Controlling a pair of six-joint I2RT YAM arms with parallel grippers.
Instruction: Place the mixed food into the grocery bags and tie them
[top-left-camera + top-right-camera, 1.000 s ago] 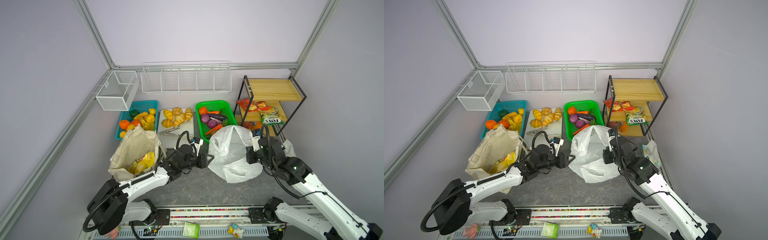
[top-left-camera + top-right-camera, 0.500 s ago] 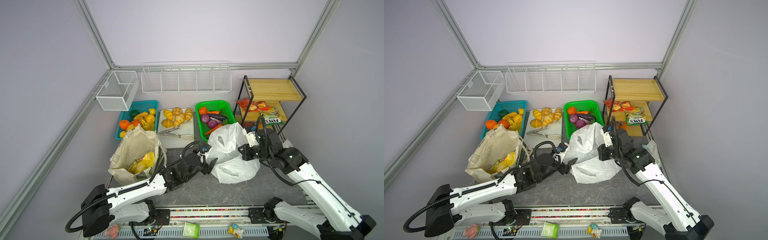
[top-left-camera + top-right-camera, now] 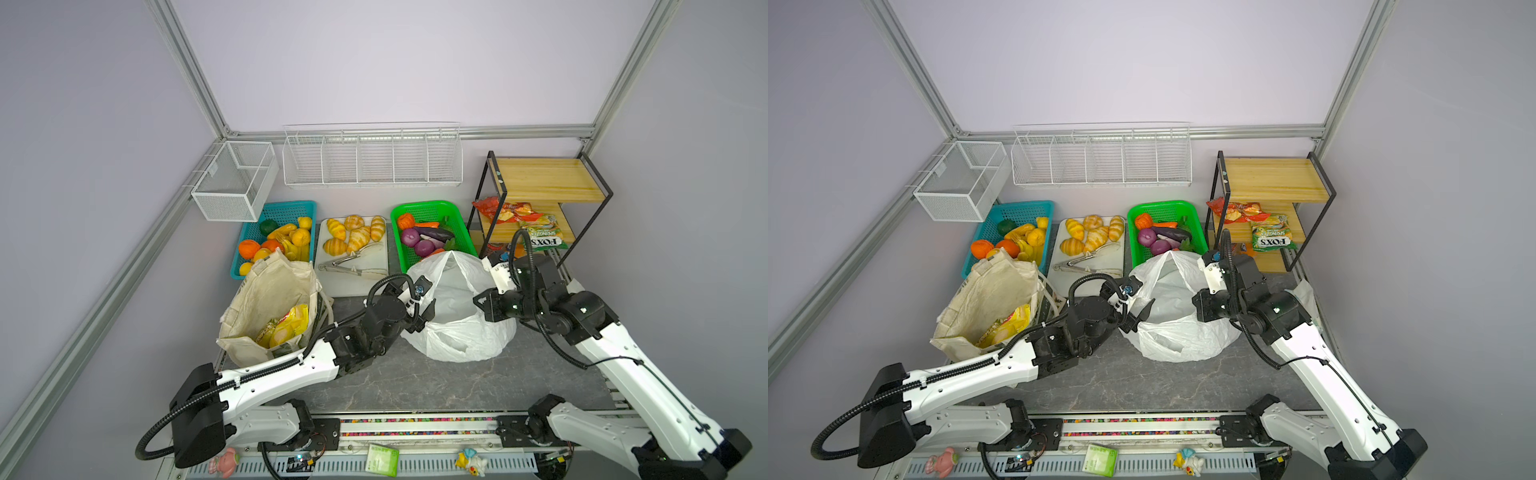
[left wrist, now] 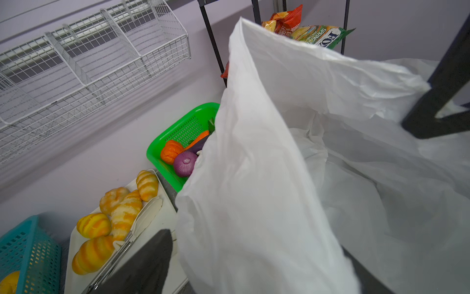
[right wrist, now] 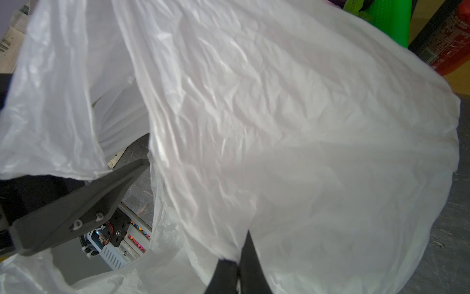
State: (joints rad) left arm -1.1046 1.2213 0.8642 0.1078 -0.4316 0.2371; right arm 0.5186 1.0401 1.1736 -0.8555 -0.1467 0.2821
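The white plastic grocery bag [image 3: 457,328] stands open at mid-table in both top views [image 3: 1177,332]. My right gripper [image 3: 482,301] is shut on its right rim; in the right wrist view the fingers [image 5: 240,272] pinch the film. My left gripper [image 3: 422,309] is open at the bag's left rim, and in the left wrist view the bag wall [image 4: 254,203] lies between the spread jaws. The cream canvas tote [image 3: 270,291] stands at the left with yellow snack packets [image 3: 286,328] inside. A purple onion [image 3: 410,237] and an orange carrot [image 3: 428,225] lie in the green basket [image 3: 428,206].
A teal basket [image 3: 286,206] of oranges and lemons and a white tray [image 3: 353,280] of croissants with tongs sit at the back. The black-framed wooden shelf [image 3: 544,178] at the right holds a red packet and a green FOX'S packet [image 3: 542,237]. Wire baskets hang on the wall.
My left gripper has risen at the plastic bag's left rim and opened wider. My right gripper, still shut on the bag, has shifted slightly left with the rim.
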